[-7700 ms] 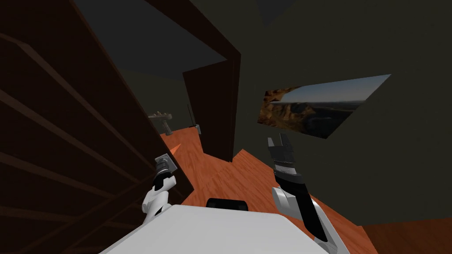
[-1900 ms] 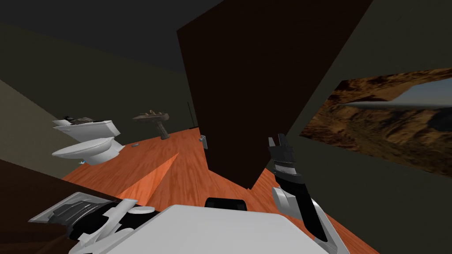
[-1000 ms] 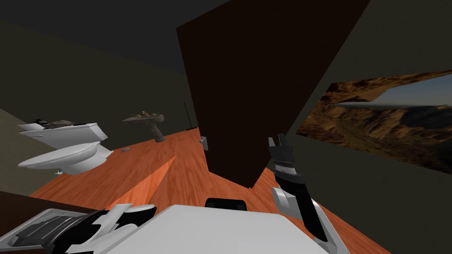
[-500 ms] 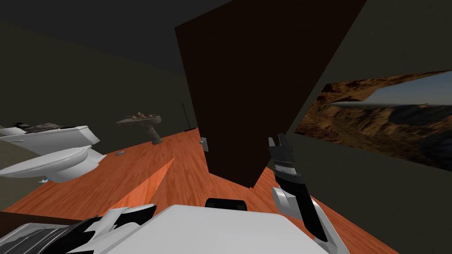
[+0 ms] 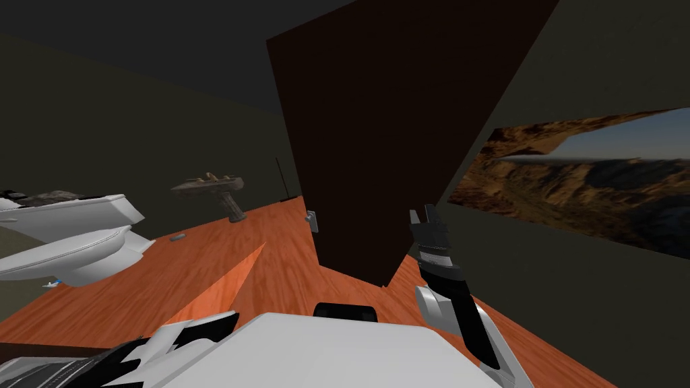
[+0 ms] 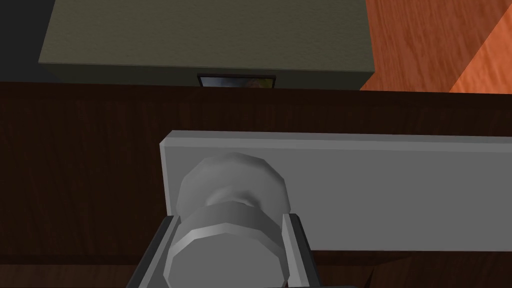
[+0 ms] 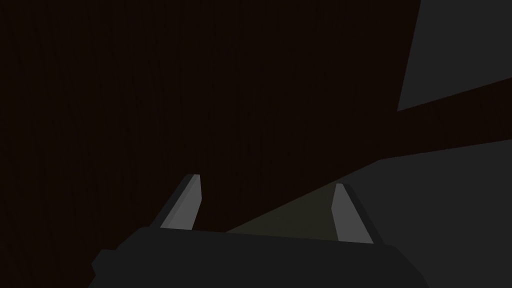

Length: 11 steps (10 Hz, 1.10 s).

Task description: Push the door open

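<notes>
In the left wrist view my left gripper is shut on a round grey door knob. The knob stands on a long grey plate fixed to the dark brown door. The head view shows a thin strip of this door at the bottom left corner, with my left arm reaching to it. My right gripper is raised at the right, open and holding nothing; its fingers face a dark brown surface.
A second dark brown door with a small grey handle stands straight ahead. A white toilet and a pedestal sink are at the left. A landscape picture hangs on the right wall. Orange wood floor lies between.
The door I hold has swung from filling the left side down to the bottom left corner. My view has turned, so the toilet and sink slid left. The right arm has not moved.
</notes>
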{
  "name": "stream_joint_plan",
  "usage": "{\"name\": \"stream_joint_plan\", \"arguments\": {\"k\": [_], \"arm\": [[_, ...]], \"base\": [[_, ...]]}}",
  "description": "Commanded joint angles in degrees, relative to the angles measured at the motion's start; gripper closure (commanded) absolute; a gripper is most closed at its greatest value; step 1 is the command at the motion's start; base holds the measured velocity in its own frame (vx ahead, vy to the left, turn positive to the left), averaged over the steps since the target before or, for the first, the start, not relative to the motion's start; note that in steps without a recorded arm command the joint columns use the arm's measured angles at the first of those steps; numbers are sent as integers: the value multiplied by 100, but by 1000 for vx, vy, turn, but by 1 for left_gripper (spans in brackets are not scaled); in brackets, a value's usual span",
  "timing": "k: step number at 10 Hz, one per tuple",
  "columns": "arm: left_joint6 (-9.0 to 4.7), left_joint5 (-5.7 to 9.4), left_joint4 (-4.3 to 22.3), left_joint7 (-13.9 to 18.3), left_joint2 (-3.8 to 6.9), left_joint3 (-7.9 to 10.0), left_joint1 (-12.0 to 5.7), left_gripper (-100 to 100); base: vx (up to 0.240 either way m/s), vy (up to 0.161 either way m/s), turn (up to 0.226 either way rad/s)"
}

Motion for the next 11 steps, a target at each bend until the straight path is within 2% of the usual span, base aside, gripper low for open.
{"name": "stream_joint_plan", "arguments": {"k": [1,3,4,5,6,10,11], "arm": [[59,2,-224,-33,12,42,-7,100],[59,2,-224,-33,12,42,-7,100],[59,19,-259,-111,-1,177,-32,100],[59,19,-259,-111,-1,177,-32,100],[60,49,-322,-250,-24,421,-77,100],[61,100,-428,-487,-63,842,-154,100],[61,119,-469,-577,-78,1005,-183,100]], "base": [[6,46,-4],[1,12,5],[10,40,-50],[13,46,-44],[21,99,-113],[22,129,-71],[35,147,-84]]}}
